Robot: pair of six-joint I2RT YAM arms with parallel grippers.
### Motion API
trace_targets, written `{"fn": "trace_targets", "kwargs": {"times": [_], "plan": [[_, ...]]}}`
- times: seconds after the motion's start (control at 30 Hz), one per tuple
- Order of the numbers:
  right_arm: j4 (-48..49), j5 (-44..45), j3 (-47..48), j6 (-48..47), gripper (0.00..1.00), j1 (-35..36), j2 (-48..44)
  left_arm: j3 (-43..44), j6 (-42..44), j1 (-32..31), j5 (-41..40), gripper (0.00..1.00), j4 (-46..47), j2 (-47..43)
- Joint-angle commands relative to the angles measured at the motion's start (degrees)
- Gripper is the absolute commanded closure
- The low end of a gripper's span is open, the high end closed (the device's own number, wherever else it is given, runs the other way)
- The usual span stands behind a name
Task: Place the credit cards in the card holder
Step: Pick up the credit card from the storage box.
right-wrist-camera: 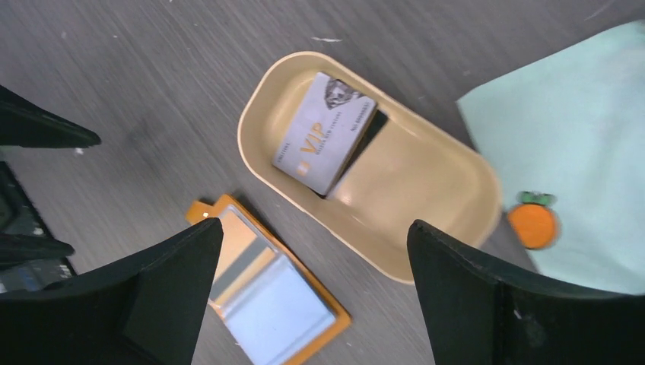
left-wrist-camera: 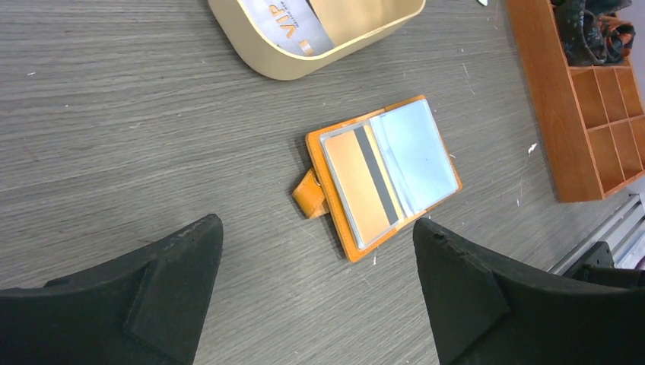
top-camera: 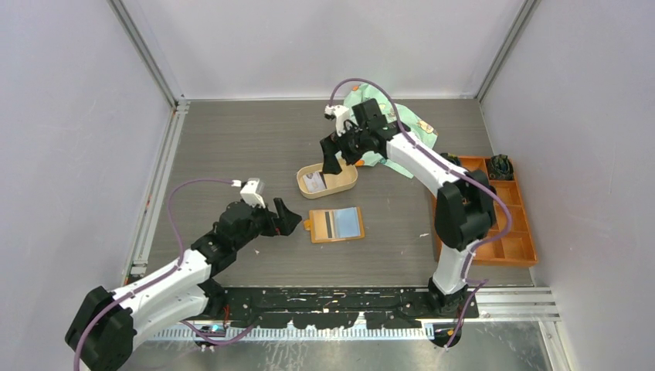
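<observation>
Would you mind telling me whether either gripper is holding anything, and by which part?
Nothing is held: the left gripper and the right gripper are both open and empty.

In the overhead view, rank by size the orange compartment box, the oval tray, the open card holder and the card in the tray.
1. the orange compartment box, largest
2. the oval tray and the card holder: about alike, not ranked
3. the card in the tray, smallest

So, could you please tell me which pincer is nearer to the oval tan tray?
Right. The right pincer hangs open directly above the tray; the left pincer is off to the tray's near left, open too, beside the card holder.
</observation>
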Motion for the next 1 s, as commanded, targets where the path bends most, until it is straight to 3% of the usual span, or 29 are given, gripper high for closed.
{"fn": "trace_targets", "kwargs": {"times": [0.0, 0.13, 0.27, 0.53, 0.97], "plan": [[3.3, -10.6, 5.3, 10.5, 0.08, 0.0, 7.1, 1.4, -0.8, 2.7, 3.2, 0.06, 4.6, 2.6], [5.8, -10.9, 8.3, 19.6, 0.17, 0.6, 12.7, 1.9, -3.2, 6.1, 7.5, 0.09, 8.6, 7.0], [6.2, -7.5, 10.5, 25.6, 0.30, 0.7, 17.4, 3.0, -4.3, 8.5, 9.7, 0.19, 11.3, 11.6], [5.9, -5.3, 13.7, 29.8, 0.41, 1.0, 23.8, 6.1, -4.8, 11.4, 13.4, 0.27, 14.5, 19.0], [3.8, -3.8, 15.0, 29.3, 0.43, 2.0, 27.3, 6.5, -3.7, 13.1, 16.4, 0.34, 14.6, 22.4]]}}
